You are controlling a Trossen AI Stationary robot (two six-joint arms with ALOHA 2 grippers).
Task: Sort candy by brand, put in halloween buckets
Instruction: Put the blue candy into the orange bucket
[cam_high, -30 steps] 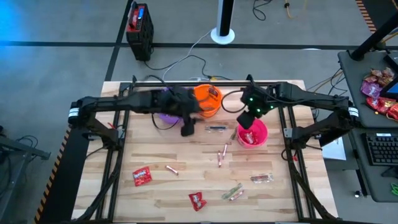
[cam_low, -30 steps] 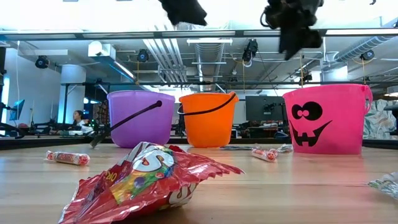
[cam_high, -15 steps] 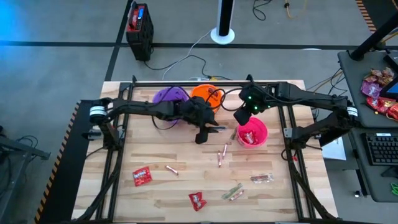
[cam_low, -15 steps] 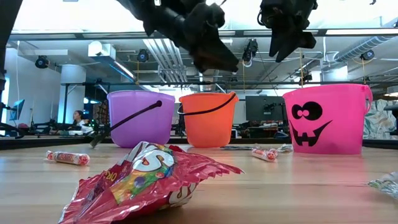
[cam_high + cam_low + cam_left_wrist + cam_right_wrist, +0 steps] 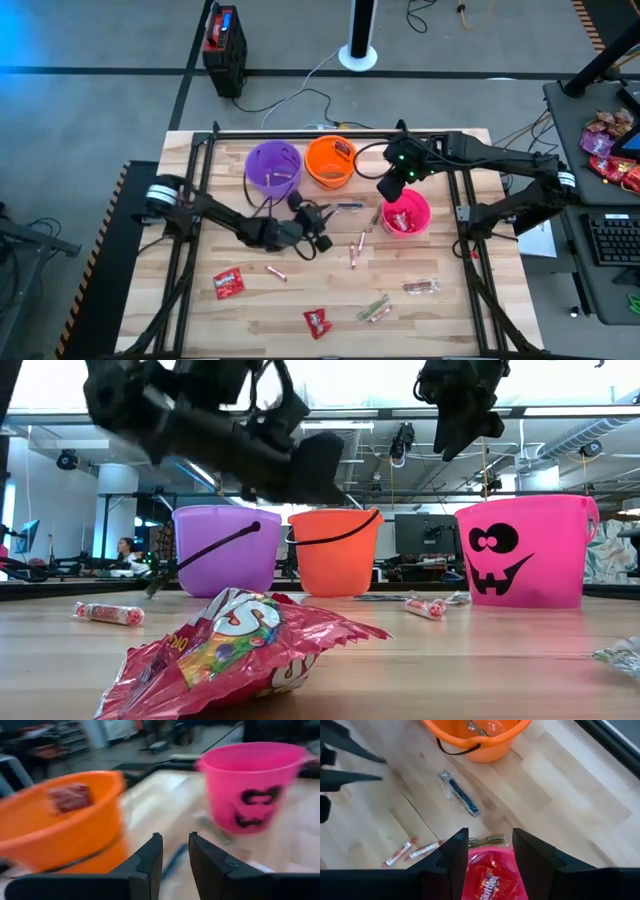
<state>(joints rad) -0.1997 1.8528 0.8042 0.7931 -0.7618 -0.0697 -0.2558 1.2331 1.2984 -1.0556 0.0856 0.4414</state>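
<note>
The left gripper is swinging away from the purple bucket, down toward mid-table. The right gripper is shifting slightly off the pink bucket.

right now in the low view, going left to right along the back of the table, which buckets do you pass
purple bucket → orange bucket → pink bucket, the one with the black jack-o'-lantern face
</note>
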